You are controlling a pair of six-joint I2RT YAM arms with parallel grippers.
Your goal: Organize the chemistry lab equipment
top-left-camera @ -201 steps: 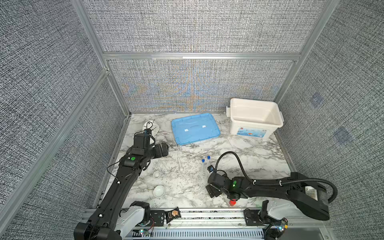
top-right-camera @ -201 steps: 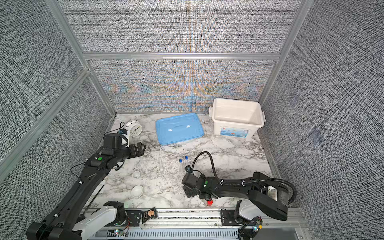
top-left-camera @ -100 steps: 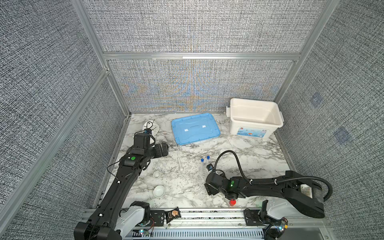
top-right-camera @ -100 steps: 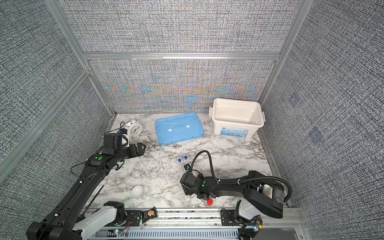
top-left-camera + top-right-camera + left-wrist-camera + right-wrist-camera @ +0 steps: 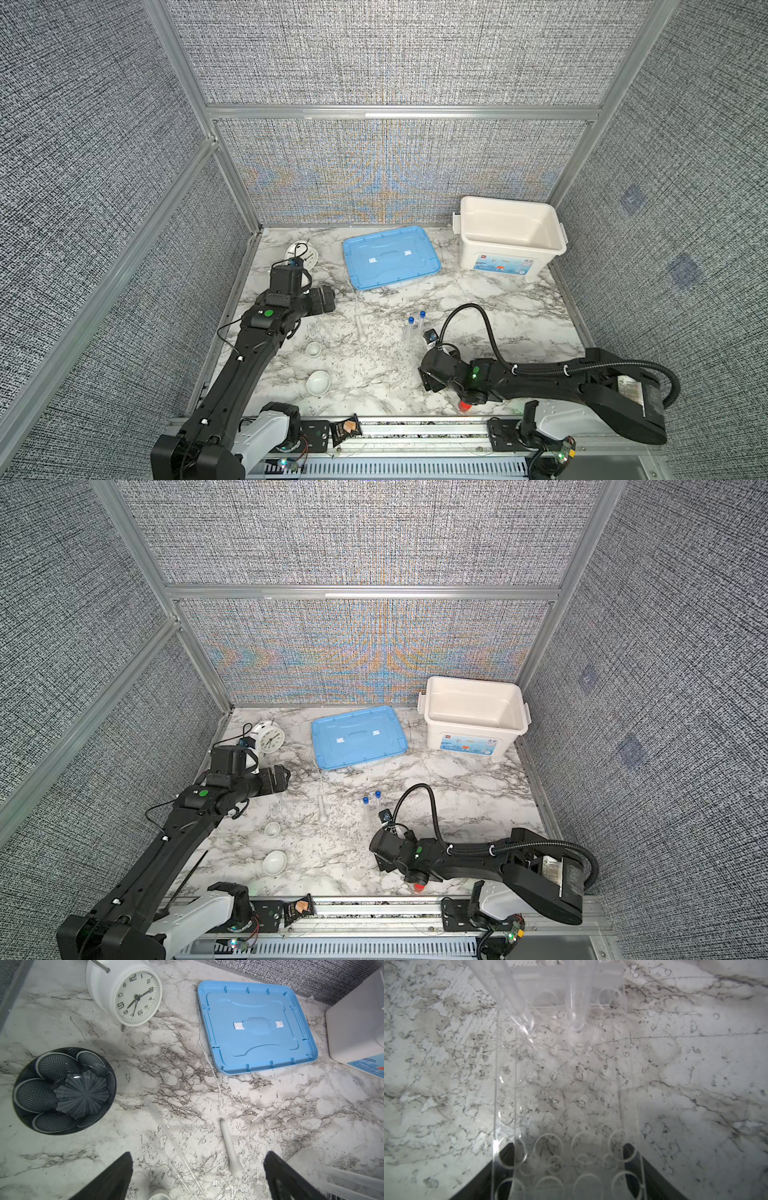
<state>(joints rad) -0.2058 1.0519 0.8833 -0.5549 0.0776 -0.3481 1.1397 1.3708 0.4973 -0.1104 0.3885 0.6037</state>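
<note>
In both top views the L gripper (image 5: 326, 299) hangs near the table's left side. The long white stone stick (image 5: 360, 330) lies flat near it, and two small white round dishes (image 5: 318, 382) sit closer to the front. The R gripper (image 5: 430, 374) is low, just beside two thin clear tubes w/ blue caps (image 5: 422, 323), which stand up. L wrist view: the fingers (image 5: 116, 1178) are wide apart & hold nothing. The white stick lies on the marble btw them, not touching. R wrist view: the fingers (image 5: 660, 1186) stand on both sides of a clear plastic rack w/ round holes (image 5: 566, 1095). Can't tell if they pinch it. The tubes stand at the rack's far end.
</note>
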